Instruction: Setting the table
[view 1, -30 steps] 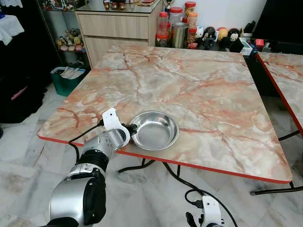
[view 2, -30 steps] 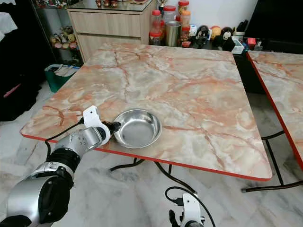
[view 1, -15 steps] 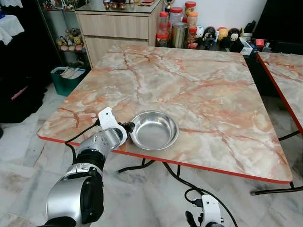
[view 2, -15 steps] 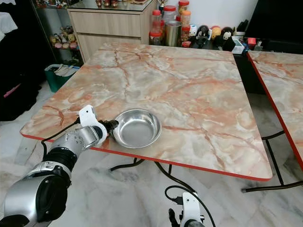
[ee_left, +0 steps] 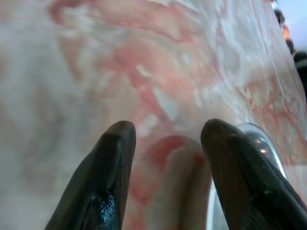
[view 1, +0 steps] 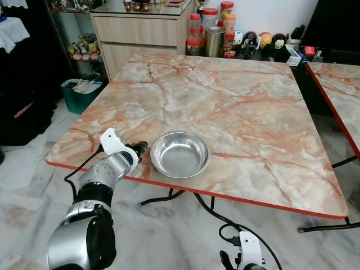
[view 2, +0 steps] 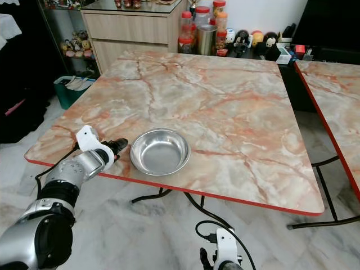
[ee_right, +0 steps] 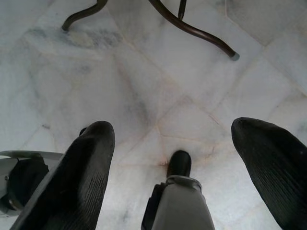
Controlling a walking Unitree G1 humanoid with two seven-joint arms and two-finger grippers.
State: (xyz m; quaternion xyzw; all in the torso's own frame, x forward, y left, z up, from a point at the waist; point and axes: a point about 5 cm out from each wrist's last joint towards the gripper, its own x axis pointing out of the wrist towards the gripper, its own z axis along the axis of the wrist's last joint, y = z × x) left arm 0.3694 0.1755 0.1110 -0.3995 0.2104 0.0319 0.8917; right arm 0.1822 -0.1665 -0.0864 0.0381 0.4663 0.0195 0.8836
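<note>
1. The left hand (view 1: 140,147) has drawn back from the steel bowl (view 1: 180,154); a second ago its fingertips were at the bowl's rim, and now a strip of bare marble lies between them.
2. The left hand's fingers (ee_left: 111,163) stand narrowly apart and hold nothing, hovering low over the bench (view 1: 236,107) near its front red edge.
3. The bowl sits upright and empty near the front edge of the bench, left of centre, in almost the same spot as before.
4. The right hand (ee_right: 177,167) hangs below the bench with its fingers spread wide over the marble floor (ee_right: 158,86), near a dark curved bench leg (ee_right: 192,28).
5. At the far edge stand jars (view 1: 209,22) and small figurines (view 1: 264,42); a wooden cabinet (view 1: 135,34) stands behind, a green bin (view 1: 79,93) is on the floor at left, and a second bench (view 1: 337,84) is to the right.
</note>
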